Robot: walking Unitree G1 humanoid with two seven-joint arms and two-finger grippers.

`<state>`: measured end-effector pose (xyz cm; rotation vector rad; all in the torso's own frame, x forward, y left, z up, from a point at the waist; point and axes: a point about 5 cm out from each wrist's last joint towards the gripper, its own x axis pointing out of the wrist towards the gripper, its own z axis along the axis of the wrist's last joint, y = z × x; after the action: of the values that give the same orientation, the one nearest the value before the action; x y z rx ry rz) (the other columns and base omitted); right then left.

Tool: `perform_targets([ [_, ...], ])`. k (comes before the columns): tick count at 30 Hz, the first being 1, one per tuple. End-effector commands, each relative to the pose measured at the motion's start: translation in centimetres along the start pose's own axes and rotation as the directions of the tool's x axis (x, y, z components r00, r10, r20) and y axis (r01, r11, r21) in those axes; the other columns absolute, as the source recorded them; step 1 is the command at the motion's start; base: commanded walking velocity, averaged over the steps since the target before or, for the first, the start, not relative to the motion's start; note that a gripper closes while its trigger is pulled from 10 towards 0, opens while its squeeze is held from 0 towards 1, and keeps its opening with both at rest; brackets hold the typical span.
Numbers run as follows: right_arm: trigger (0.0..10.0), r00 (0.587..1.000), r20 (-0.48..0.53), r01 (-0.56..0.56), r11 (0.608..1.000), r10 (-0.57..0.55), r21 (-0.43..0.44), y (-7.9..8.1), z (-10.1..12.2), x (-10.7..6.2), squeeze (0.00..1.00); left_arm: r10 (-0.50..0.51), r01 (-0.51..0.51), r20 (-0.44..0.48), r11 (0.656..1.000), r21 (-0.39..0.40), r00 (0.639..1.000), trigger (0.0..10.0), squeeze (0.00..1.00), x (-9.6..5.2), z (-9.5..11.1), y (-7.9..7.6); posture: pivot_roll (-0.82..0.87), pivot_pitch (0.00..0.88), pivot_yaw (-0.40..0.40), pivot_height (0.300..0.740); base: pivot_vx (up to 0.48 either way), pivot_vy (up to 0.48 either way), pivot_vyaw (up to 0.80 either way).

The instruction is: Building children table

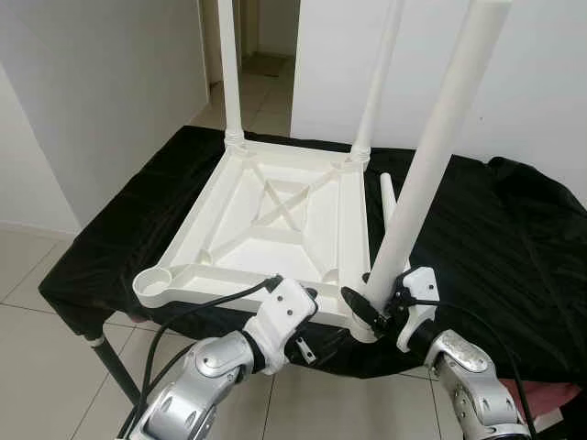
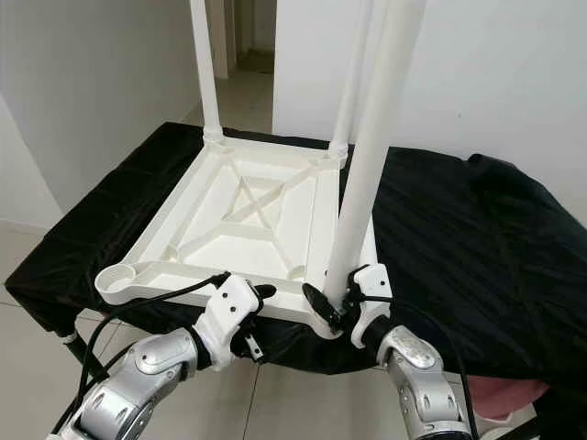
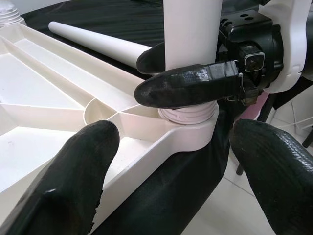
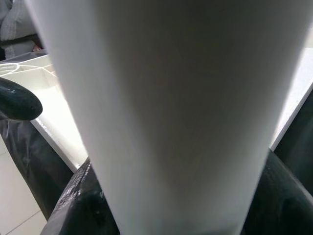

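Observation:
A white plastic table top (image 1: 275,215) lies upside down on the black cloth. Two white legs (image 1: 229,64) stand in its far corner sockets. My right gripper (image 1: 381,310) is shut on a third leg (image 1: 440,137) just above the near right socket (image 3: 188,116); this leg leans slightly right. The near left socket (image 1: 154,282) is empty. A loose leg (image 1: 388,197) lies on the cloth to the right of the top. My left gripper (image 3: 181,161) is open at the top's near edge, its fingers (image 3: 88,166) spread to either side of the near right corner without touching it.
The black cloth (image 1: 514,238) covers a low table whose front edge is just ahead of me. One dark metal table leg (image 1: 115,367) shows at the lower left. Tiled floor and white walls surround it, with a doorway (image 1: 266,37) behind. Something pink (image 1: 550,399) lies at the lower right.

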<state>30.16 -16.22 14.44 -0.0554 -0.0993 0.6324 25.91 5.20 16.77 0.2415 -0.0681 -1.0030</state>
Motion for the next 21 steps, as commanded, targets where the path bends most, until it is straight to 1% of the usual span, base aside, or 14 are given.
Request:
perform_targets([
  [1,0.0,0.999,-0.022,-0.024,1.000,0.024,0.020,0.4,-0.8,0.0,0.00,-0.006,0.006,-0.006,1.000,0.015,1.000,10.0,0.00,0.1,0.0,0.0,0.01,0.108,-0.007,0.740,0.000,0.000,0.00],
  [5,0.0,1.000,-0.005,-0.016,0.999,0.016,0.036,0.7,-0.6,0.2,0.00,-0.007,0.007,-0.007,1.000,0.015,1.000,10.0,0.00,0.1,0.0,0.0,0.01,0.108,-0.005,0.740,0.000,0.000,0.00],
  [6,2.4,1.000,0.002,-0.012,0.999,0.012,0.051,0.8,-0.5,0.3,0.00,-0.008,0.008,-0.007,1.000,0.017,1.000,10.0,0.00,0.1,0.0,0.0,0.01,0.109,-0.003,0.740,0.000,0.000,0.00],
  [8,2.4,1.000,0.006,-0.007,0.998,0.007,0.055,0.9,-0.5,0.4,0.00,-0.008,0.008,-0.007,1.000,0.018,1.000,10.0,0.00,0.1,0.0,0.0,0.01,0.111,-0.003,0.740,0.000,0.000,0.00],
  [9,10.0,1.000,0.015,0.007,0.998,-0.008,0.068,1.0,-0.3,0.5,0.00,-0.008,0.008,-0.007,1.000,0.018,1.000,10.0,0.00,0.1,0.0,0.0,0.01,0.109,-0.002,0.740,0.000,0.000,0.00],
  [10,10.0,0.999,0.009,0.035,0.996,-0.036,0.076,1.1,-0.3,0.7,0.00,-0.008,0.008,-0.007,1.000,0.020,1.000,10.0,0.00,0.1,0.0,0.0,0.02,0.110,-0.002,0.740,0.000,0.000,0.00],
  [12,10.0,0.998,0.006,0.055,0.995,-0.055,0.080,1.1,-0.3,0.8,0.00,-0.008,0.008,-0.007,1.000,0.020,1.000,10.0,0.00,0.1,0.0,0.0,0.02,0.110,-0.002,0.740,0.000,0.000,0.00],
  [13,10.0,0.996,-0.007,0.090,0.993,-0.090,0.074,1.1,-0.3,1.0,0.00,-0.009,0.009,-0.008,1.000,0.022,1.000,10.0,0.00,0.1,0.0,0.0,0.01,0.110,-0.002,0.740,0.000,0.000,0.00],
  [14,10.0,0.996,-0.007,0.090,0.993,-0.090,0.074,1.1,-0.3,1.0,0.00,-0.009,0.009,-0.008,1.000,0.022,1.000,10.0,0.00,0.1,0.0,0.0,0.01,0.110,-0.002,0.740,0.000,0.000,0.00],
  [15,10.0,0.991,-0.024,0.130,0.990,-0.129,0.050,1.1,-0.4,1.1,0.00,-0.009,0.009,-0.009,1.000,0.021,1.000,10.0,0.00,0.0,0.0,0.0,0.01,0.109,-0.003,0.740,0.000,0.000,0.00],
  [18,10.0,0.986,-0.032,0.164,0.985,-0.162,0.057,1.2,-0.5,1.2,0.00,-0.009,0.009,-0.009,1.000,0.020,1.000,10.0,0.00,0.1,0.0,0.0,0.01,0.108,-0.006,0.740,0.000,0.000,0.00],
  [19,10.0,0.973,-0.044,0.230,0.971,-0.227,0.072,1.3,-0.7,1.3,0.00,-0.009,0.009,-0.008,1.000,0.019,1.000,10.0,0.00,0.1,0.0,0.0,0.01,0.108,-0.010,0.740,0.000,0.000,0.00],
  [21,10.0,0.973,-0.044,0.230,0.971,-0.227,0.072,1.3,-0.7,1.3,0.00,-0.009,0.009,-0.008,1.000,0.019,1.000,10.0,0.00,0.1,0.0,0.0,0.01,0.108,-0.010,0.740,0.000,0.000,0.00],
])
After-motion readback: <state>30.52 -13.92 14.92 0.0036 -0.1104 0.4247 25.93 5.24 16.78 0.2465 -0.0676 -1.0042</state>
